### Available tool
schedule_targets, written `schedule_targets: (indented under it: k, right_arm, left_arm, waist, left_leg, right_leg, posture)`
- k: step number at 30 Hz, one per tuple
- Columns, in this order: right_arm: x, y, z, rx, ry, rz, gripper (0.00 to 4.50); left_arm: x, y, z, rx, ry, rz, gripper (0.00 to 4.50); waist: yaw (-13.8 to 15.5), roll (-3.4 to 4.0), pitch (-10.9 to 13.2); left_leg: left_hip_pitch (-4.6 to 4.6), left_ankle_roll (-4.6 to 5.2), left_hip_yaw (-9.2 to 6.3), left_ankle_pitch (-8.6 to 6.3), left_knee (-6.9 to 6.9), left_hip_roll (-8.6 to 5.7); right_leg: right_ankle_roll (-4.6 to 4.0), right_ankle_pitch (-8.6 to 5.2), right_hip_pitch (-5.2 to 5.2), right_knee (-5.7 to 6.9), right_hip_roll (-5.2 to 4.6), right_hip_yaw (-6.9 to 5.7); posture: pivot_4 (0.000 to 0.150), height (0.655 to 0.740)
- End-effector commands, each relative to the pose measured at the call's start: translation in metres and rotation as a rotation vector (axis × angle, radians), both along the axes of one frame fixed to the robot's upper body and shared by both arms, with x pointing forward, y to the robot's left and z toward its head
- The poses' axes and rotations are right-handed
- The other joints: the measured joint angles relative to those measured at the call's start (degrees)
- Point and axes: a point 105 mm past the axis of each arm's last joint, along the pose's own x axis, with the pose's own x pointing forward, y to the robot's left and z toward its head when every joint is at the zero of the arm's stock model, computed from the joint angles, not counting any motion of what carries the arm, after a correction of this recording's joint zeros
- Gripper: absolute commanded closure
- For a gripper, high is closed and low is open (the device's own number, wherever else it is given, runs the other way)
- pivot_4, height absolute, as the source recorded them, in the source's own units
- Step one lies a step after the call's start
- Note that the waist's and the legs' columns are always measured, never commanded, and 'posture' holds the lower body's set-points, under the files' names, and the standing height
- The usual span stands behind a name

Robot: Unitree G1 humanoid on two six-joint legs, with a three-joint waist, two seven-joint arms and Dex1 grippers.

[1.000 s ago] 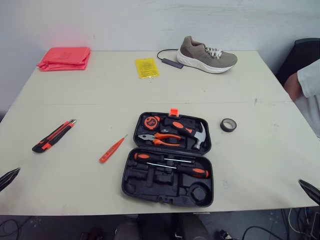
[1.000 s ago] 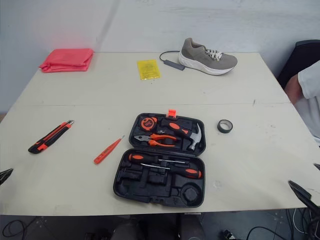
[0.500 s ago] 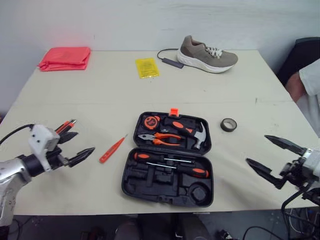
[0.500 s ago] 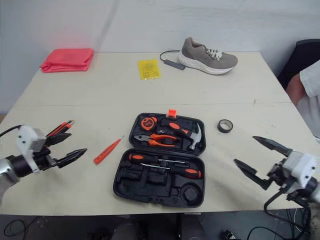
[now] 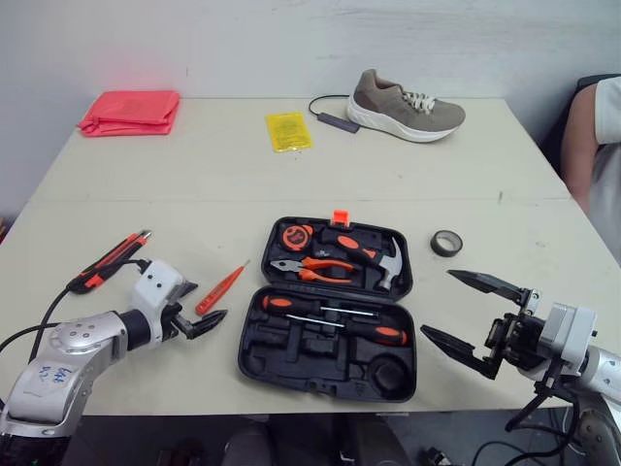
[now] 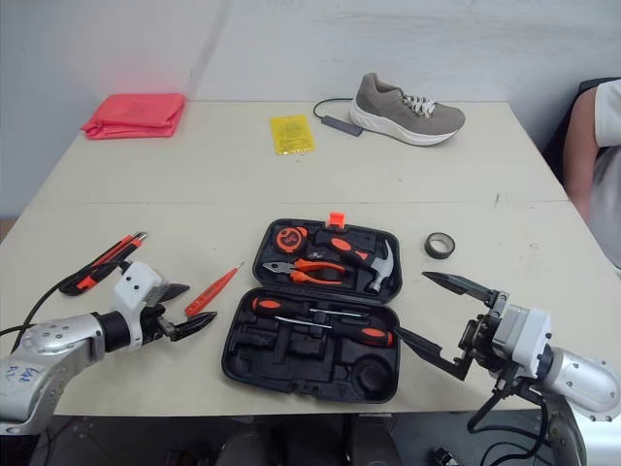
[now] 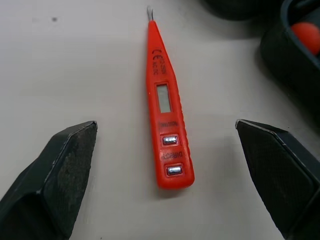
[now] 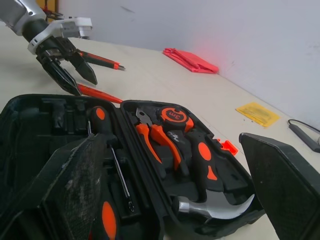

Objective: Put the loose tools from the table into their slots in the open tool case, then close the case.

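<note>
Since half a second ago both arms have reached further in: the left gripper (image 5: 198, 305) now sits at the butt of the slim red plastic tester pen (image 5: 220, 288), and the right gripper (image 5: 439, 303), spread wide, hovers beside the open black tool case (image 5: 291, 351) on the pale desk (image 5: 388, 175). The pen lies loose, just left of the case, with a black-and-orange utility knife (image 5: 107, 262) further left and a grey tape roll (image 5: 444, 243) right of the case. In the left wrist view the pen lies between the wide-spread fingers (image 7: 55, 175), touching neither, its metal tip pointing away towards the case. The right wrist view shows orange-handled pliers (image 8: 159, 145) and a hammer (image 8: 212, 205) slotted in the case.
</note>
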Motion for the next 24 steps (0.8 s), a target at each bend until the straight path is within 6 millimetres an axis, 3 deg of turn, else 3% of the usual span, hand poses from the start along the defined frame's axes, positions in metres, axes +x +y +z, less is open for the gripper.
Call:
schedule_targets:
  k: [1, 9, 10, 14, 18, 19, 24]
  right_arm:
    - [-0.005, 0.007, 0.008, 0.011, -0.027, 0.028, 0.03]
    - [-0.005, 0.007, 0.005, 0.009, -0.012, 0.002, 0.03]
    - [-0.006, 0.007, 0.004, 0.008, -0.010, 0.000, 0.00]
    - [-0.005, 0.006, 0.003, 0.011, -0.005, -0.022, 0.00]
    - [-0.006, 0.003, 0.001, 0.008, 0.003, -0.047, 0.00]
    - [-0.006, 0.002, 0.000, 0.005, 0.005, -0.052, 0.00]
    - [-0.007, -0.005, -0.001, -0.018, 0.006, -0.063, 0.00]
  left_arm:
    - [0.005, -0.006, -0.001, 0.007, -0.008, 0.007, 0.00]
    - [0.015, -0.024, -0.008, 0.021, 0.030, 0.000, 0.00]
    - [0.015, -0.026, -0.008, 0.019, 0.033, -0.004, 0.58]
    - [0.018, -0.034, -0.007, 0.018, 0.045, -0.025, 2.06]
    - [0.023, -0.037, 0.000, 0.029, 0.008, -0.029, 3.93]
    - [0.024, -0.037, 0.004, 0.028, -0.012, -0.037, 4.19]
    - [0.038, -0.039, 0.048, -0.015, -0.231, -0.173, 4.17]
  waist:
    - [0.04, 0.00, 0.00]
    - [1.34, 0.01, -0.01]
    - [1.43, 0.01, -0.01]
    - [1.48, 0.02, -0.01]
    - [1.49, 0.02, -0.01]
    - [1.49, 0.02, -0.01]
    - [1.45, -0.02, 0.01]
  left_leg:
    - [0.01, 0.01, 0.00, 0.00, 0.00, -0.01]
    - [0.02, 0.07, -0.03, 0.03, 0.14, -0.22]
    - [0.02, 0.07, -0.03, 0.04, 0.14, -0.22]
    - [0.02, 0.10, -0.06, 0.04, 0.14, -0.22]
    - [0.01, 0.12, -0.07, 0.05, 0.14, -0.28]
    - [0.01, 0.12, -0.07, 0.04, 0.14, -0.32]
    - [-0.02, 0.10, -0.08, 0.06, 0.15, -0.31]
  right_leg:
    - [0.00, 0.00, 0.01, 0.01, -0.01, 0.00]
    - [0.01, 0.00, 0.02, 0.16, -0.07, 0.01]
    - [0.00, 0.00, 0.02, 0.17, -0.08, 0.01]
    - [0.01, 0.00, 0.05, 0.18, -0.11, 0.01]
    - [0.02, 0.01, 0.05, 0.18, -0.10, 0.00]
    - [0.02, 0.01, 0.05, 0.18, -0.10, 0.01]
    - [0.01, 0.01, 0.03, 0.18, -0.10, 0.00]
  posture:
    - [0.150, 0.7400]
    - [0.150, 0.7400]
    - [0.150, 0.7400]
    - [0.150, 0.7400]
    - [0.150, 0.7400]
    - [0.150, 0.7400]
    - [0.150, 0.7400]
